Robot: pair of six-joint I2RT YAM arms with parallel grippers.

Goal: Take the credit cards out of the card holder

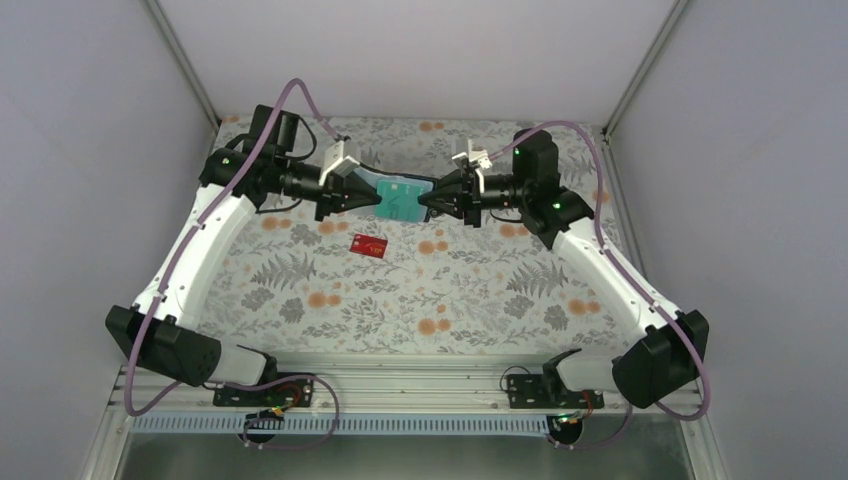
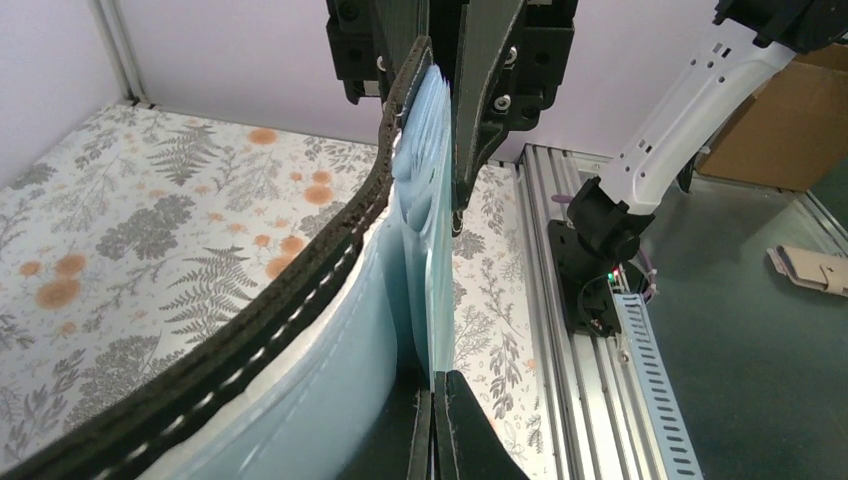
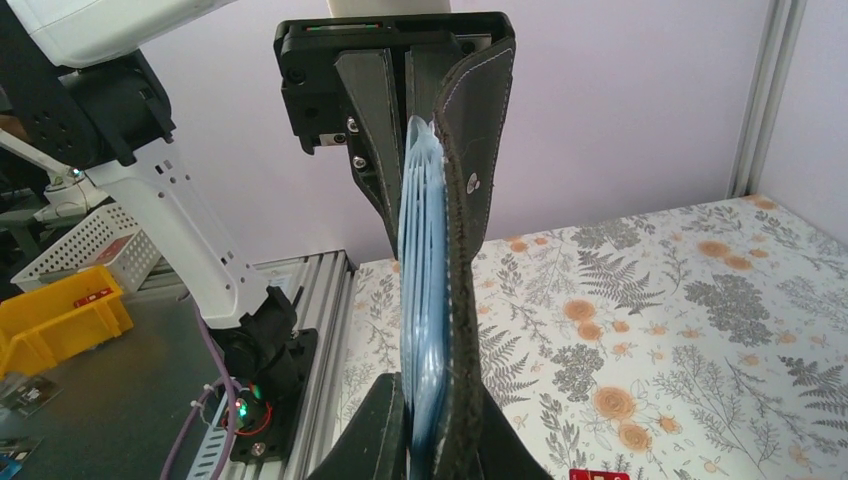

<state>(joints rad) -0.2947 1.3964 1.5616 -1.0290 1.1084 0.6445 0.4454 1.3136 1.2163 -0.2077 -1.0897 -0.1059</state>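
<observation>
Left claw [image 1: 372,197], right claw [image 1: 423,205] both clamped on card holder [image 1: 399,200]; red card [image 1: 368,245] on table [image 1: 480,290]

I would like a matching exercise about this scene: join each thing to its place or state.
Things: 1 red card; 2 card holder; 3 left end effector; 4 table.
States: a floral pattern; b shut on one end of the holder; c lying flat on the table; d held in the air at both ends.
Pairs: 1-c; 2-d; 3-b; 4-a.
</observation>
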